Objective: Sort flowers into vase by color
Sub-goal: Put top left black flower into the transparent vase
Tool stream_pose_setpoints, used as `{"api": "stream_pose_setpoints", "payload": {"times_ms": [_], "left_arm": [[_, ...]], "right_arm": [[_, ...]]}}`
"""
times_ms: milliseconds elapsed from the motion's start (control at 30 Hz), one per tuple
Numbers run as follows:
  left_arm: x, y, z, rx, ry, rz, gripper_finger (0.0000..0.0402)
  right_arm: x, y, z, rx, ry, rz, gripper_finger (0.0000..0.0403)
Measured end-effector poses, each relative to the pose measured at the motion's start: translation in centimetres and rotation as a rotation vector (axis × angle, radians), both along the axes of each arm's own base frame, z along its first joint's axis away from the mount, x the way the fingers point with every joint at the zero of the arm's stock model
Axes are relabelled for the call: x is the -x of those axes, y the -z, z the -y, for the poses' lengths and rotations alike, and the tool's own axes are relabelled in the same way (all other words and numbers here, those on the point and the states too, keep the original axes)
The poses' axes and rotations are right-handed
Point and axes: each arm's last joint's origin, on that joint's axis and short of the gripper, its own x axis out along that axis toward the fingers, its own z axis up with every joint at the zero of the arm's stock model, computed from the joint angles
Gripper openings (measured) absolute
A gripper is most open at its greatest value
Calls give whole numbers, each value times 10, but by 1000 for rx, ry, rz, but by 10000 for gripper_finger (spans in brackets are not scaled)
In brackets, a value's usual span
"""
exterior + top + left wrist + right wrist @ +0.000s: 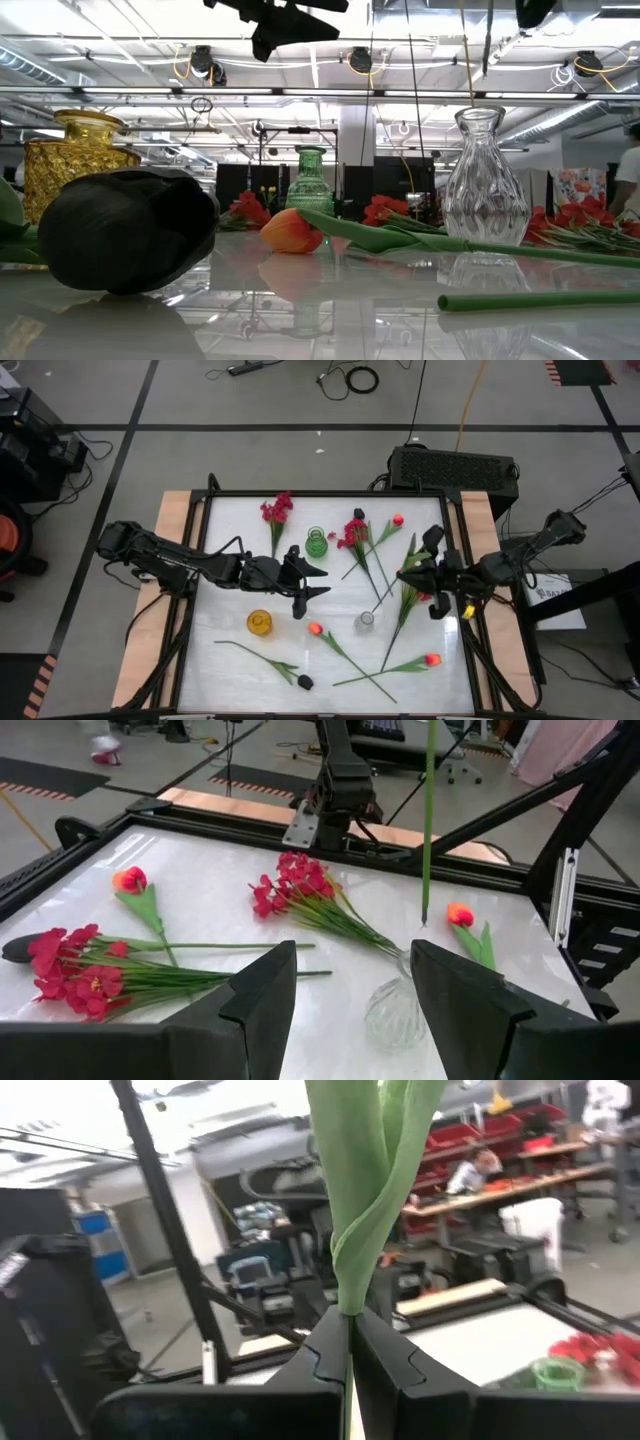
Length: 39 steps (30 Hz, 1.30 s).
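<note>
1. Right gripper [348, 1330]: raised above the right side of the bench [230, 520]. Its fingers are pressed together on a green stem [350, 1180] with broad leaves. The bloom of this flower is black.
2. Held stem, lower end: hangs straight down near the clear vase [395, 1010]. Whether the tip is directly over the vase mouth cannot be told.
3. Left gripper [312, 582]: hovers over the middle of the bench with its fingers spread and nothing between them. It faces the clear vase.
4. Vases, all upright: the green vase [316, 543] stands toward the far edge. The yellow vase [260, 623] stands left of centre toward the near edge. The clear vase stands near the centre.
5. Flowers lying loose on the bench:
   - crimson sprays [277, 510] by the far edge;
   - an orange tulip [316, 628] just right of the yellow vase;
   - a second tulip [432, 659] by the near right corner;
   - a black bloom [304, 682] at the near edge.
   No vase holds a flower yet.
6. Step in hand, as judged: carrying the lifted flower to a vase for insertion.
7. Next move, as judged: centre the stem tip over the chosen narrow mouth, lower it straight in, and only then part the fingers.
</note>
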Motion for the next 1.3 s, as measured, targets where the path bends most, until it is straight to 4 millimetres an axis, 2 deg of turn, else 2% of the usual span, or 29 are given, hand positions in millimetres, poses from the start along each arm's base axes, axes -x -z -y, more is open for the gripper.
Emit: {"api": "stream_pose_setpoints", "payload": {"times_ms": [500, 1300], "left_arm": [[0, 0, 0, -22, 7, -1, 205], [0, 0, 0, -28, 8, -2, 205]], "right_arm": [[-10, 14, -21, -12, 129, -72, 0], [-28, 36, -34, 1, 150, -163, 0]]}}
